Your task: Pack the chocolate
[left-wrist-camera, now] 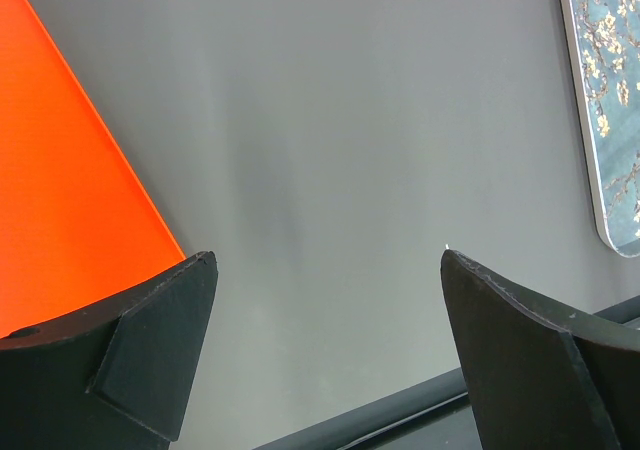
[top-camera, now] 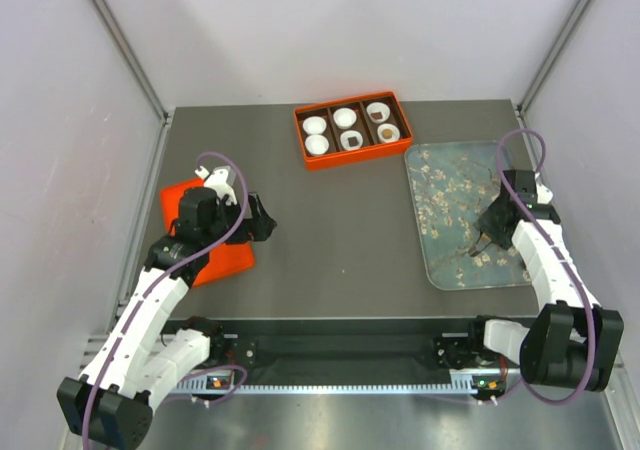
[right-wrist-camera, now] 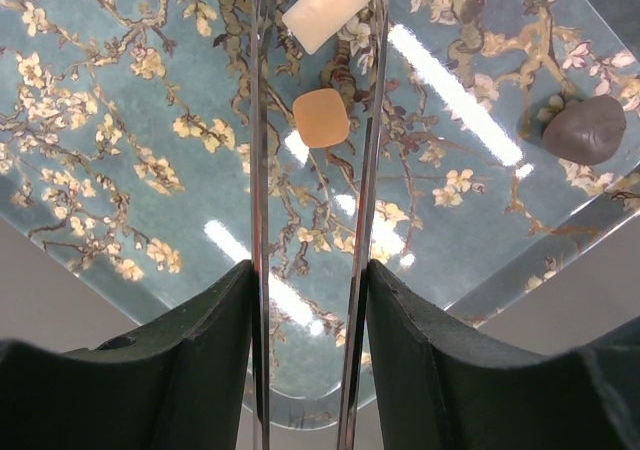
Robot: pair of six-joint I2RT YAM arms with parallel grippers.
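At the far left, an orange lid (top-camera: 225, 260) lies on the bench (top-camera: 340, 230). The left jaws stand wide apart at its edge, which the left wrist view shows close up. Mid-bench, the orange box (top-camera: 355, 157) holds six white cups (top-camera: 315, 125), three with a brown piece (top-camera: 351, 141) inside. On the right lies the blossom tray (top-camera: 450, 185). Only the right wrist view resolves its three chocolates: a pale piece (right-wrist-camera: 325, 8), a tan piece (right-wrist-camera: 320, 118) and a dark lump (right-wrist-camera: 585, 128). The right jaws hang partly apart, gripping metal tongs, framing the tan piece.

White-shelled arms (top-camera: 140, 320) carry black joints (top-camera: 548, 345), purple cables (top-camera: 211, 154) (one apiece), a black left pincer (top-camera: 270, 224) and right pincer (top-camera: 480, 248).
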